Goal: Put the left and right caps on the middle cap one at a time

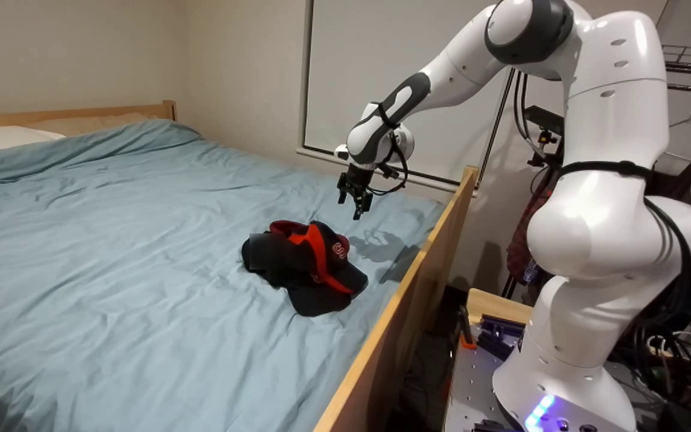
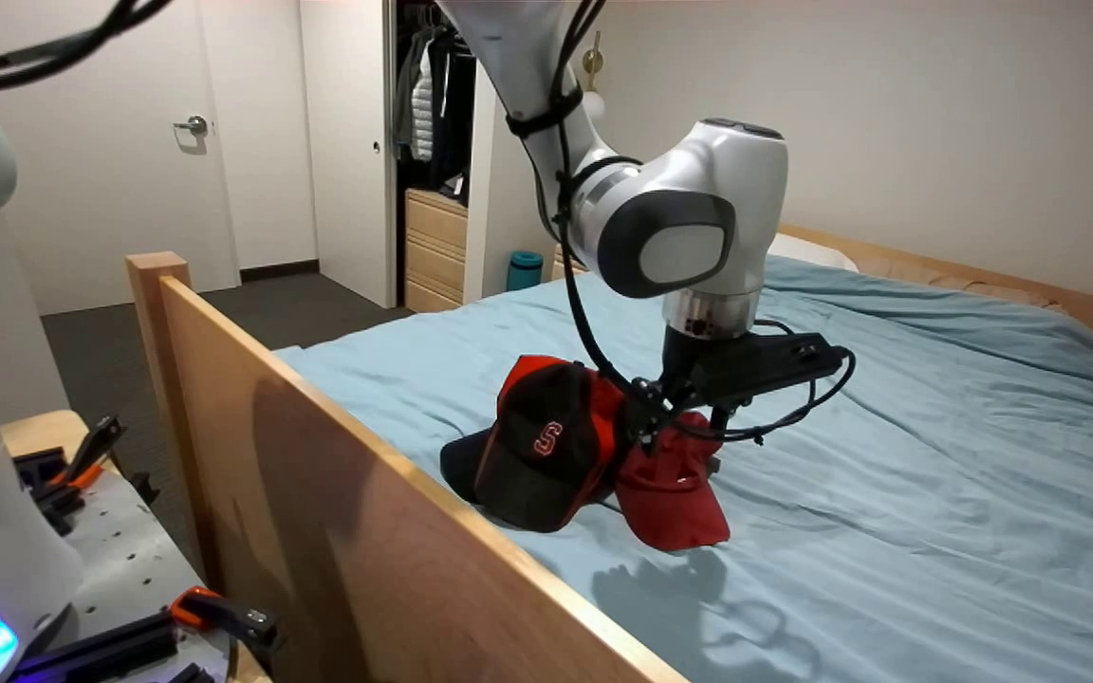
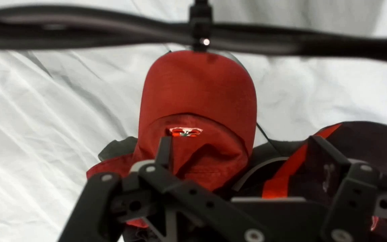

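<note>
Red cap (image 3: 197,89), wrist-view centre: unstacked, presumably next | Gripper (image 3: 240,138), lower frame: spread, empty, seemingly to straddle a crown | S-marked cap (image 2: 546,451), lower centre in both exterior views: probable receiver

red-banded cap (image 2: 546,446) — partly over black cap (image 1: 291,275), red cap (image 2: 672,498) beside

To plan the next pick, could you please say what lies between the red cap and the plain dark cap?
In an exterior view, the black-and-red S cap sits between them, partly hiding the plain dark cap.
</note>
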Robot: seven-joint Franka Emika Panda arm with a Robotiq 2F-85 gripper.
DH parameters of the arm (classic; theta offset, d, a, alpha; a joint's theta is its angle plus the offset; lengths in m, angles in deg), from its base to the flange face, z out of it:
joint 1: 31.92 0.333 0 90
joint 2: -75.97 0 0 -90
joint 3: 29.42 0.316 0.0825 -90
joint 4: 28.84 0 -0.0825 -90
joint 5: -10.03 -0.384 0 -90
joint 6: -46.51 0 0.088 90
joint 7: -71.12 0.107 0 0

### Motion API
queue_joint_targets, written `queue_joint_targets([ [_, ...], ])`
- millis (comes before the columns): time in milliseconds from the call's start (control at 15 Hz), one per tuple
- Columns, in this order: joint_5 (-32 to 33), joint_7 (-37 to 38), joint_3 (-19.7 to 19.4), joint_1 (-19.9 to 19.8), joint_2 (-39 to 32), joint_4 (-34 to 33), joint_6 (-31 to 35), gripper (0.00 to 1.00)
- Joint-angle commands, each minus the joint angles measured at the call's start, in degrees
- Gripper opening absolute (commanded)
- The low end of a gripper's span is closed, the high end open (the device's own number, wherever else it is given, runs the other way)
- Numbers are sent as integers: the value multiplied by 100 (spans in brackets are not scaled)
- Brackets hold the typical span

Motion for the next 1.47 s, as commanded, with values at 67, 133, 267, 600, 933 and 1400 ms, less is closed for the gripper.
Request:
queue_joint_targets([
  [67,367,-937,-993,837,-183,-337,-282,100],
  [133,286,-1299,-1050,885,-261,-446,-475,100],
  [267,238,-1896,-1222,1037,-433,-582,-584,100],
  [600,160,-2024,-1778,1548,-459,-640,-797,100],
  [933,76,-2760,-1819,1506,-952,-882,-776,100],
  [1400,-796,-3610,-1380,838,-1807,-1260,-210,100],
])
